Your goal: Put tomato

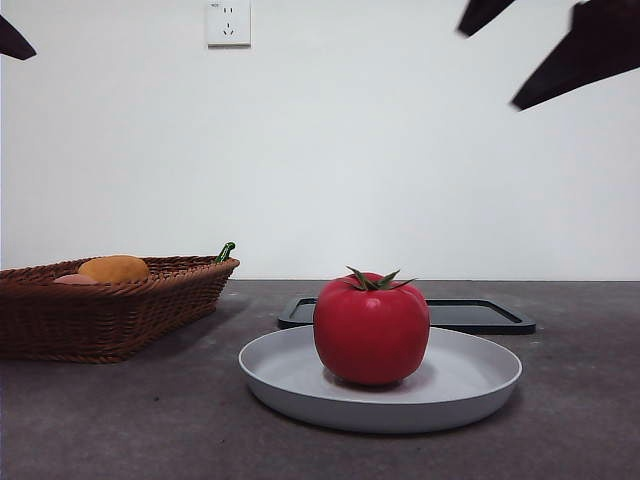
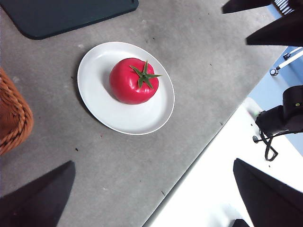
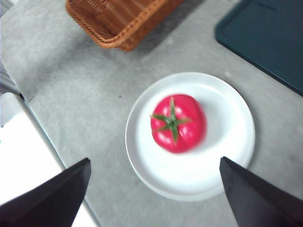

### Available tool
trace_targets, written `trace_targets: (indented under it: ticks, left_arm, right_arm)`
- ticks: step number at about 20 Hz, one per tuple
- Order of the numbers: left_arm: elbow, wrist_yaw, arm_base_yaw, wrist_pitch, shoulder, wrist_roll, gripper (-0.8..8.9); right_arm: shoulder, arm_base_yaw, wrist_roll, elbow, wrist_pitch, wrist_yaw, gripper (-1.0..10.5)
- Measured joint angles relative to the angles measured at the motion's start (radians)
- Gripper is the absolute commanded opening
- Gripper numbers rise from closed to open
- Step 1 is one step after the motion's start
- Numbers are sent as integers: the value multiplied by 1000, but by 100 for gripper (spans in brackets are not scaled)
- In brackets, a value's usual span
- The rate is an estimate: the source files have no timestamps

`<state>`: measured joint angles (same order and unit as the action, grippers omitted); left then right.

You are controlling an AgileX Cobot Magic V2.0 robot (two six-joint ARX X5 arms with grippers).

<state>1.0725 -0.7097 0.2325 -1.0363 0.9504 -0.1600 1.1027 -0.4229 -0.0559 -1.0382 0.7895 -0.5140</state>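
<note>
The tomato [image 1: 371, 330] is glossy red with a green stem. It sits upright in the middle of a white plate [image 1: 300, 385] on the grey table. It also shows in the left wrist view [image 2: 132, 81] and the right wrist view [image 3: 179, 123]. My left gripper [image 2: 151, 203] is open and empty, high above the table's edge and apart from the plate [image 2: 94, 94]. My right gripper [image 3: 154, 198] is open and empty, high above the plate [image 3: 236, 156]. Only black tips [image 1: 590, 50] show at the top corners of the front view.
A wicker basket [image 1: 100, 310] stands to the left of the plate and holds an orange-yellow fruit [image 1: 114, 268]. A dark flat tray [image 1: 480, 315] lies behind the plate. A small camera stand [image 2: 279, 118] sits beyond the table's edge.
</note>
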Motion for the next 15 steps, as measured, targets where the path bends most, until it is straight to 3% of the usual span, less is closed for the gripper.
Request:
trace_targets:
  ticks: [7, 11, 15]
  left_arm:
    - [0, 0, 0, 1, 0, 0, 531]
    - [0, 0, 0, 1, 0, 0, 531]
    - [0, 0, 0, 1, 0, 0, 530]
  right_arm:
    - [234, -111, 0, 0, -158, 97, 433]
    - [352, -159, 0, 0, -231, 198, 434]
    - [433, -186, 0, 0, -283, 205, 434]
